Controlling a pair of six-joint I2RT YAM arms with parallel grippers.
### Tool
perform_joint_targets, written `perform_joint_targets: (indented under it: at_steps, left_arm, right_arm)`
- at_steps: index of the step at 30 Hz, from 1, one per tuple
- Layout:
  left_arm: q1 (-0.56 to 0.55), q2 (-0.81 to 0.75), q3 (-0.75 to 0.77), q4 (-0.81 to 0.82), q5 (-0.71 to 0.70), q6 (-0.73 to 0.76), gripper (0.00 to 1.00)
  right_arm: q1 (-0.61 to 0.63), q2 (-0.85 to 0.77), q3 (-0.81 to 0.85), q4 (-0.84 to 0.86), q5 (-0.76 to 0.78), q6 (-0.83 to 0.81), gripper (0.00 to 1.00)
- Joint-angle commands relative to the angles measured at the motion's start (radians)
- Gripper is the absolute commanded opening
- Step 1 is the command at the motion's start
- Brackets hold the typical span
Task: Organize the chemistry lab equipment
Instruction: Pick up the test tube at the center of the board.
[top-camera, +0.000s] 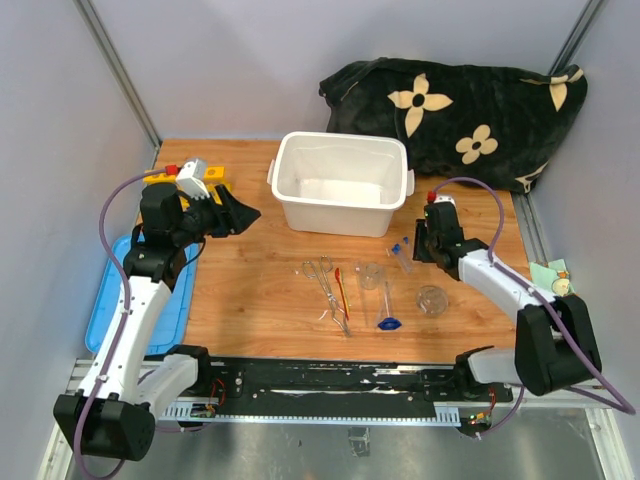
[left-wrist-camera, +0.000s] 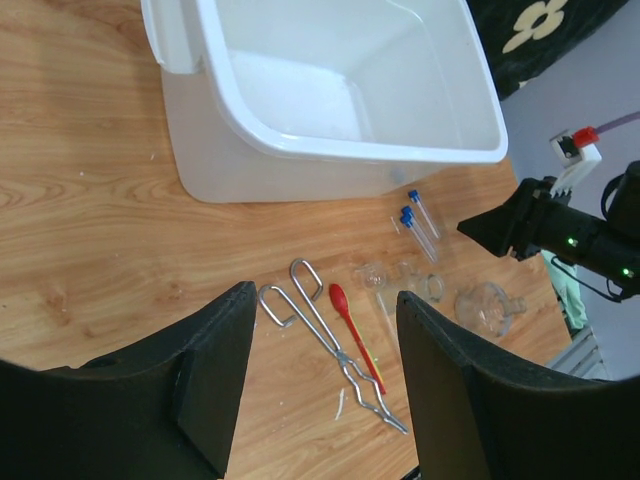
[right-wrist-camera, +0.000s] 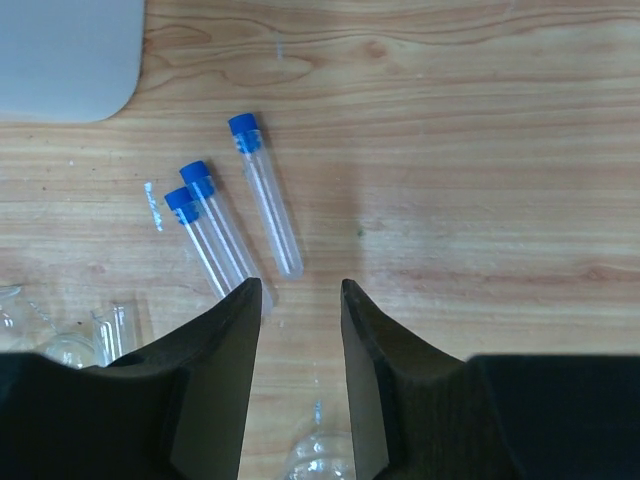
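Right gripper hovers low over three blue-capped tubes, lying flat on table just beside white bin. Fingers spread, nothing held. Tube pickup step, I reckon. Next I need to drop, straddle one tube, squeeze gently since round glass may roll. Left gripper spread too, empty, parked near yellow rack.

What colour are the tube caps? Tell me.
Blue; the tube caps show best in the right wrist view.

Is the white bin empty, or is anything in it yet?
Empty: the white bin shows only a bare white floor in the top and left wrist views.
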Motion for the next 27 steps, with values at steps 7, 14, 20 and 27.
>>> perform_joint_targets:
  at_steps: [7,14,20,27]
  left_arm:
    - [-0.006,0.028,-0.003,-0.007,0.052,0.021,0.62]
    - [-0.006,0.035,0.009,-0.012,0.050,0.025,0.62]
    - [-0.006,0.047,0.017,-0.013,0.053,0.027,0.62]
    - [-0.006,0.048,0.029,-0.015,0.062,0.022,0.62]
  right_arm:
    - [-0.014,0.165,0.136,0.013,-0.085,-0.059,0.40]
    - [-0.019,0.214,0.142,0.016,-0.065,-0.070,0.38]
    - [-0.036,0.229,0.106,0.038,-0.069,-0.079,0.37]
    - [-0.054,0.262,0.092,0.069,-0.087,-0.075,0.34]
